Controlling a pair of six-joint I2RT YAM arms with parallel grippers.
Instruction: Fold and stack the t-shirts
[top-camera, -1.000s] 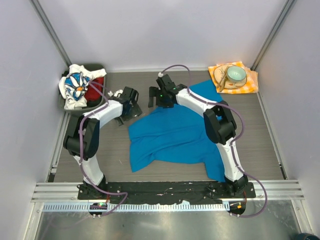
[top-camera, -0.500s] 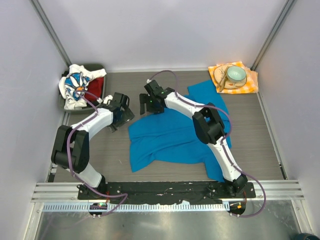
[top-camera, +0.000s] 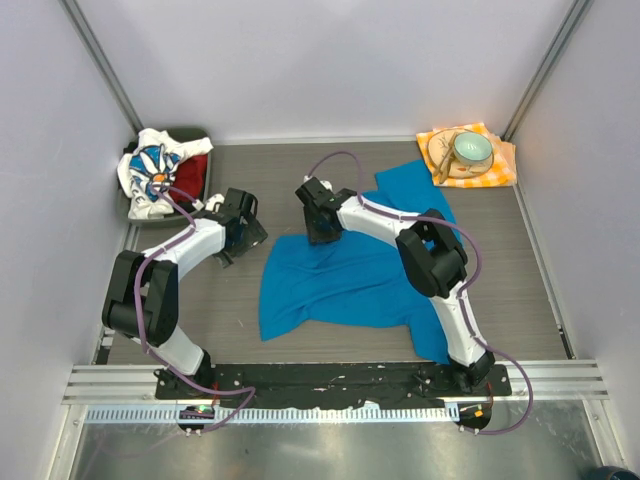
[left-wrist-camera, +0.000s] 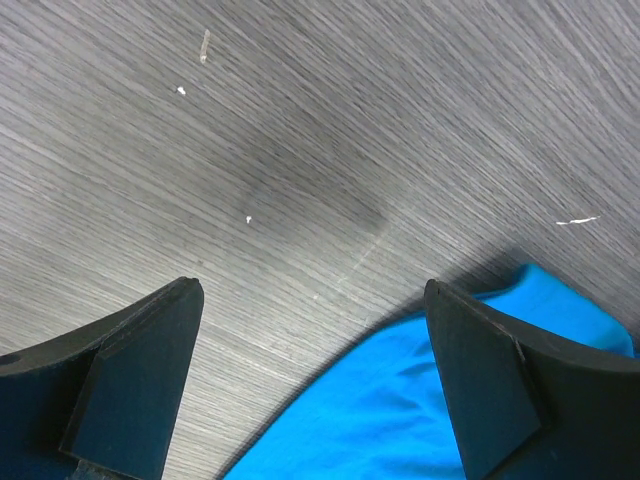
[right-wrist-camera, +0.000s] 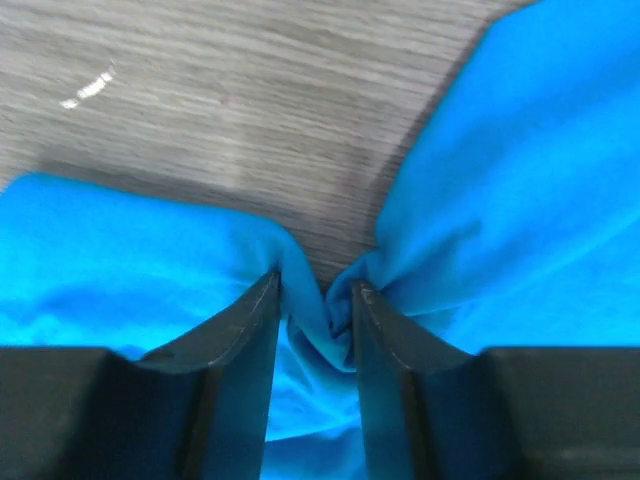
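Pale walls (top-camera: 300, 60) enclose a grey wood-grain desk (top-camera: 545, 290). Far left, a dark bin (top-camera: 192, 134) holds the daisy t-shirt (top-camera: 150, 170) and red t-shirt (top-camera: 190, 176). Left fingers (top-camera: 243, 237) hang spread beside the blue t-shirt (top-camera: 340, 285) lying mid-desk; right fingers (top-camera: 319, 234) pinch a fold at its far edge

Each arm was built of glossy white shells linked by bulky matt black joints, the left arm (top-camera: 200, 240) and the right arm (top-camera: 375, 215) alike. A thin mauve cable (top-camera: 338, 153) trailed along each, well behind the fingers, down to a flat black base plate (top-camera: 330, 378) dotted with small holes. The left gripper (left-wrist-camera: 312, 290) had two matt black fingers (left-wrist-camera: 140, 380), wedge-shaped, with bevelled inner faces and blunt tips. The right gripper (right-wrist-camera: 318, 285) had the same smooth black tapering fingers (right-wrist-camera: 240, 370), each springing from a square black block behind it
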